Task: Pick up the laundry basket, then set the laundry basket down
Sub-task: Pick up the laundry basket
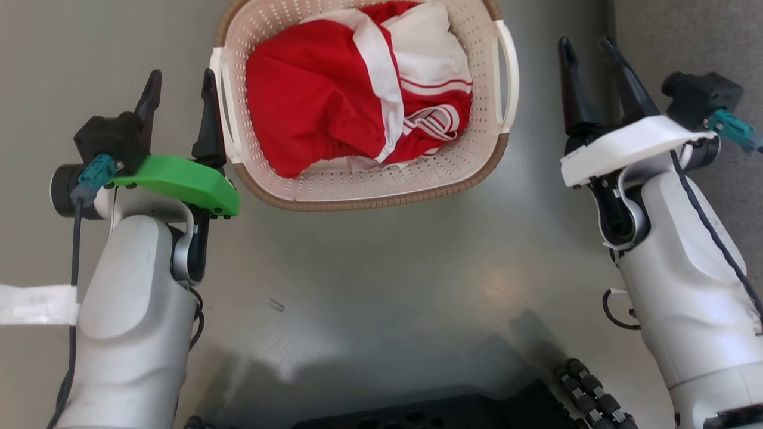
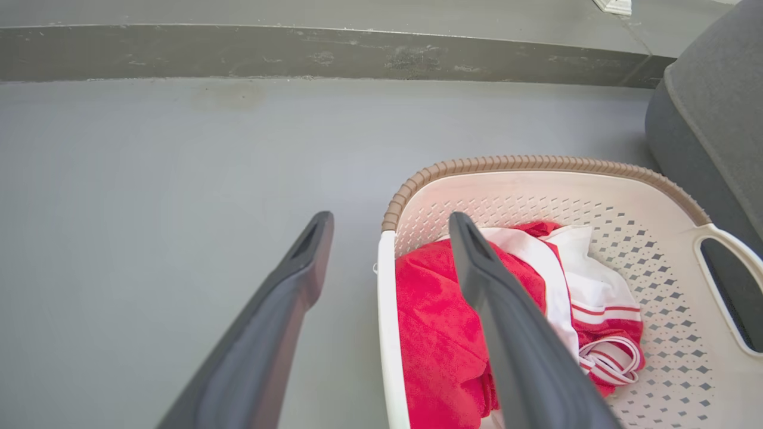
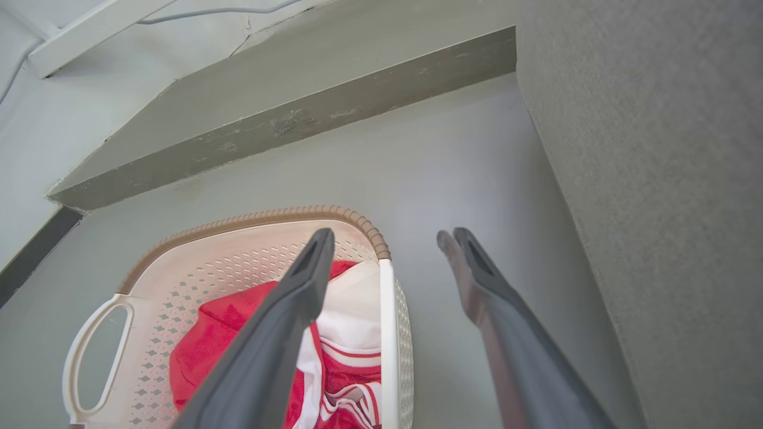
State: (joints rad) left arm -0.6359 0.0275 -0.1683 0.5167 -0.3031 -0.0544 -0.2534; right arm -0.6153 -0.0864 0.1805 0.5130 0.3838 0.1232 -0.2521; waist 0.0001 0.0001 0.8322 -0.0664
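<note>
both open, my left gripper [image 1: 179, 80] at nine o'clock and right gripper [image 1: 587, 47] at three flank the laundry basket [image 1: 357, 202] for lifting.

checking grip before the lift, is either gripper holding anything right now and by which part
Nothing is held. Left gripper and right gripper both have open jaws beside the laundry basket.

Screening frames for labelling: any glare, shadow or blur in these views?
Head view: soft glare on the floor, shadow along the bottom edge, laundry basket sharp. Left wrist view: left gripper slightly soft. Right wrist view: red clothes tint the basket wall pink.
</note>
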